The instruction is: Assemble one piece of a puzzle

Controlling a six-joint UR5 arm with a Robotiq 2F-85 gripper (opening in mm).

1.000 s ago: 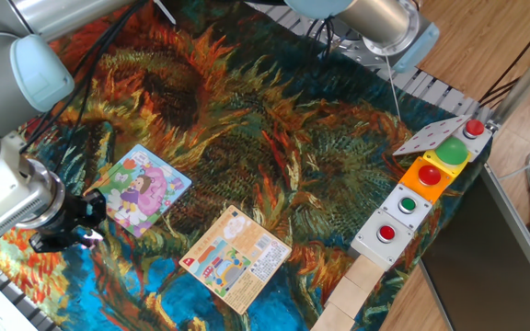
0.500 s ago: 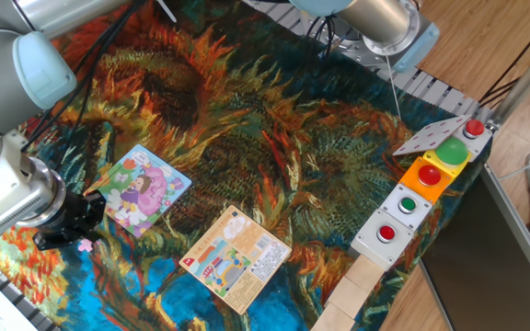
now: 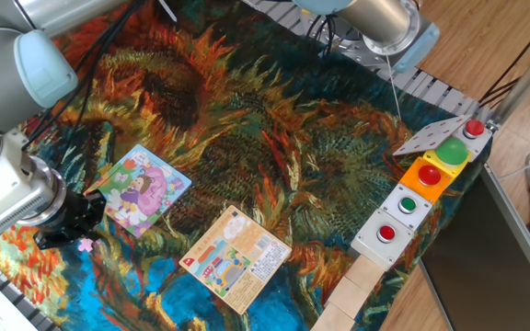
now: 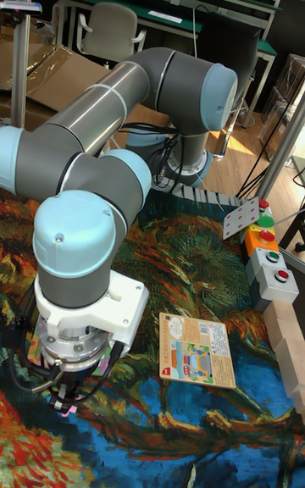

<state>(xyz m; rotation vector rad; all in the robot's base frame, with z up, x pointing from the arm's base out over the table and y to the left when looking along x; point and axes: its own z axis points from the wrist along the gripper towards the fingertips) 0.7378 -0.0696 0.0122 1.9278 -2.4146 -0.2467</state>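
Carrying the piece (image 3: 85,245) across to the puzzle (image 3: 140,189) is what's needed here. The piece is seen at the tips of the gripper (image 3: 83,234), apparently pinched between nearly closed fingers, just off the board's near-left edge. It should be lifted clear, lined up over its gap, then pressed down flat.

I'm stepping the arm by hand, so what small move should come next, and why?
Probably a short carry toward the puzzle. The end effector appears to hold the piece at its tip just off the board's near-left corner, still over the cloth, so it likely needs to travel over the board before lowering.
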